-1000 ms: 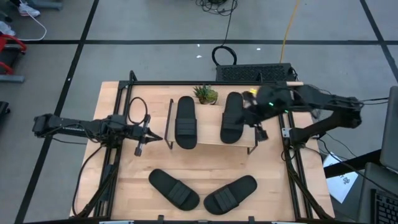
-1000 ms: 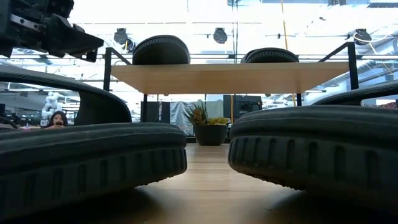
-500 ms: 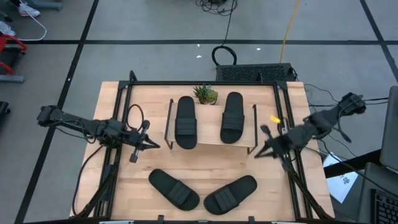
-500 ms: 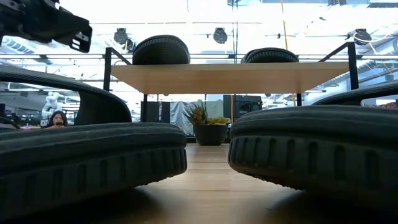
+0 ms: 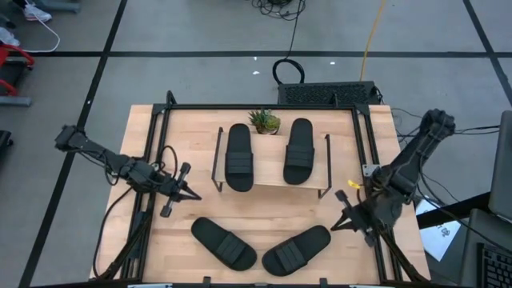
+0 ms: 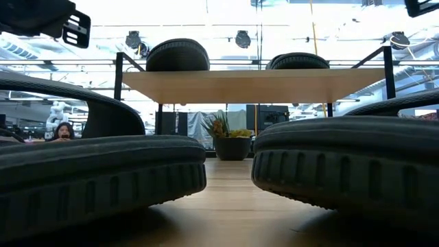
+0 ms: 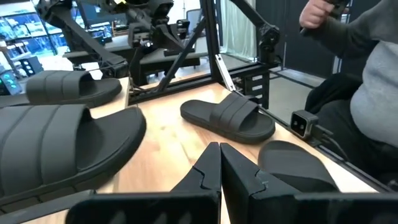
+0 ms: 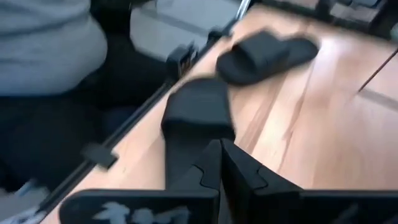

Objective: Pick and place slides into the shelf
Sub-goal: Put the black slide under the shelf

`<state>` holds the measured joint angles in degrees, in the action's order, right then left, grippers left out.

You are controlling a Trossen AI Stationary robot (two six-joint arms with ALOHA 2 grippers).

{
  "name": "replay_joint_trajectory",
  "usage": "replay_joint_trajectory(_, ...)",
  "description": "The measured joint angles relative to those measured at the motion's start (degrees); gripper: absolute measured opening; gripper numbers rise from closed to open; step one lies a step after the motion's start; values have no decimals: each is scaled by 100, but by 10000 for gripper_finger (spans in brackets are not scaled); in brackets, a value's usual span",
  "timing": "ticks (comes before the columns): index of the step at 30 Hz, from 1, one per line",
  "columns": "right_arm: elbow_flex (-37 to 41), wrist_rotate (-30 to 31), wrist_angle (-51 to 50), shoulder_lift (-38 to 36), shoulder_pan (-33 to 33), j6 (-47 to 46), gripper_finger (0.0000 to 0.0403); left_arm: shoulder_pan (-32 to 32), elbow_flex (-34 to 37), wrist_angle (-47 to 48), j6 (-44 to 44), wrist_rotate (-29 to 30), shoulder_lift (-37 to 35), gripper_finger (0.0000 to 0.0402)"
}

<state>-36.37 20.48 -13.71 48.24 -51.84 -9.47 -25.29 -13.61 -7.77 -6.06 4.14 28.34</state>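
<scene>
Two black slides (image 5: 238, 158) (image 5: 298, 150) lie sole-down on the plank top of the shelf (image 5: 272, 178), side by side. They also show from the front in the low view (image 6: 177, 55) (image 6: 298, 62). Two more slides (image 5: 224, 242) (image 5: 296, 250) lie flat on the table near its near edge. My left gripper (image 5: 192, 194) is shut and empty, to the left of the shelf and above the table; its own view shows the shut fingers (image 7: 219, 157). My right gripper (image 5: 338, 225) is shut and empty, near the table's right rail, just right of the near right slide (image 8: 199, 112).
A small potted plant (image 5: 265, 122) stands at the shelf's far edge. Black metal rails (image 5: 370, 160) run along the table's sides. A seated person in grey (image 7: 373, 74) is beyond the table's near edge. Bare wood (image 5: 264, 208) lies between the shelf and the near slides.
My right gripper has drawn back from the right slide on the shelf and swung toward the table's near right, down beside the near right slide. My left gripper has drifted a little toward the near edge. All the slides have stayed in place.
</scene>
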Motion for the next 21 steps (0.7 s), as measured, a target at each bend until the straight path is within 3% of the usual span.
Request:
replay_joint_trajectory(8, 766, 1531, 587, -1118, -203, 294, 0, -161, 0, -645, 919, -265, 903, 3)
replay_joint_trajectory(13, 983, 1713, 657, -1596, -211, 663, 0, -609, 0, -1085, 1776, -219, 1660, 3)
replay_joint_trajectory(21, 1134, 1695, 436, -2069, -513, 1016, 0, -2027, 0, -1741, 2178, 1397, 2146, 3)
